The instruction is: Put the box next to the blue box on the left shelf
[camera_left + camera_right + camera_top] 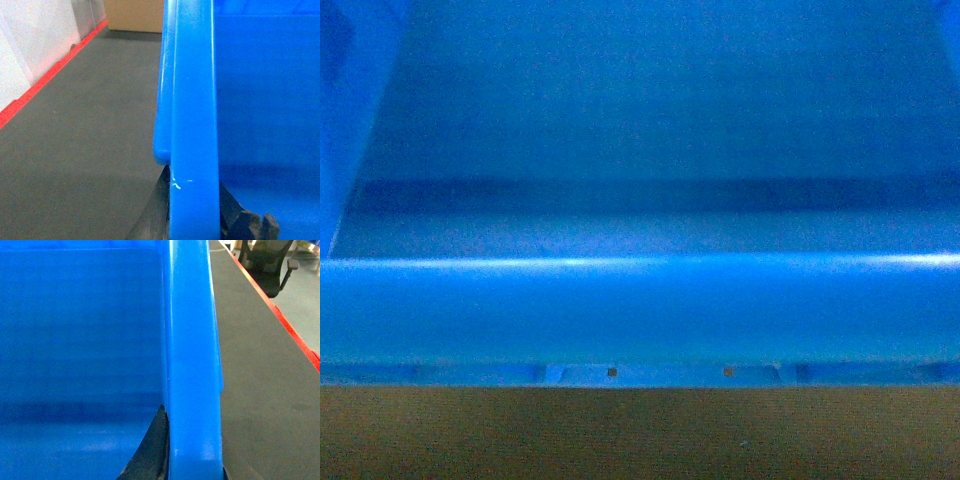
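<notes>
Head view: the box (640, 300) fills nearly the whole picture; its thick rolled rim crosses from side to side, the inner walls and a dim floor lie beyond the rim, and a brownish band runs beneath the rim. Neither gripper shows here.
Left wrist view: the box's rim (194, 115) runs up the middle, its blue inside to the right of the rim. To the left of the rim lies a dark grey shelf surface (85, 140) with a red edge strip (45, 82). A brown cardboard carton (135, 15) stands at the far end, just left of the rim.
Right wrist view: the same rim (192, 355) runs up the middle, the box's inside to its left and grey shelf surface (260, 380) to its right, bordered by a red edge. A black office chair (270, 265) stands past that edge, far from the rim.
Left gripper (195, 215): black fingers (155, 215) sit on both sides of the rim, one outside, one inside, pressed against it, clamped on the box.
Right gripper (192, 460): one black finger (150, 455) lies against the inner face of the rim; the outer finger barely shows. It looks clamped on the rim.
Box position: over the grey shelf surface, held at its two side rims; whether its base touches the shelf cannot be told.
</notes>
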Available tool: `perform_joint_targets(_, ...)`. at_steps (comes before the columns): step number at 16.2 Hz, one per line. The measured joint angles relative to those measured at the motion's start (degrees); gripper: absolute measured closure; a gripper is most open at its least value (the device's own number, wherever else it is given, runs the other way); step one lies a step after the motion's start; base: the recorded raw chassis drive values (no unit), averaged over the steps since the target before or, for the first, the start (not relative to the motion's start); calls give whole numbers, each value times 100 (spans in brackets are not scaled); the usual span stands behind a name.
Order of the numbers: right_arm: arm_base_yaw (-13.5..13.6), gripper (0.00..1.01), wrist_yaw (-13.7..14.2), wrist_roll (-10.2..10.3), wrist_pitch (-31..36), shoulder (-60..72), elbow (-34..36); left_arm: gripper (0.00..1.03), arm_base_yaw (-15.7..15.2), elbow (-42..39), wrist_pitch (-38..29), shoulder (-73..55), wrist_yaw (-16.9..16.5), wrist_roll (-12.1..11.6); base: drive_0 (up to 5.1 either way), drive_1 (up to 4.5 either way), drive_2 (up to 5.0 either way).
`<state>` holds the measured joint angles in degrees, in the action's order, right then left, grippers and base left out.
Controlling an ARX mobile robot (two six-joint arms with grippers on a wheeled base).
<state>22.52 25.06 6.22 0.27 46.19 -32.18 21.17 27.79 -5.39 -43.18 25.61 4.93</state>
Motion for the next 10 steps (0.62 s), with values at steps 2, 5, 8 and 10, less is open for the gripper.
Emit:
perform_joint_targets(2, -2, 92, 11, -7, -122, 72, 22, 94, 11, -20, 118, -105, -11, 20, 0, 0, 0)
perform_joint_targets(5, 0, 92, 11, -9, -33, 57, 24, 94, 7, -22, 57, -57, 7, 17, -98, -98, -98)
perform_joint_targets(8, 0, 92, 11, -9, -66, 57, 24, 94, 7, -22, 83, -61, 2, 20, -203, -203, -203)
perform_joint_targets(10, -2, 92, 9, -9, -68, 57, 24, 94, 7, -22, 83, -63, 4, 20, -205, -205, -205)
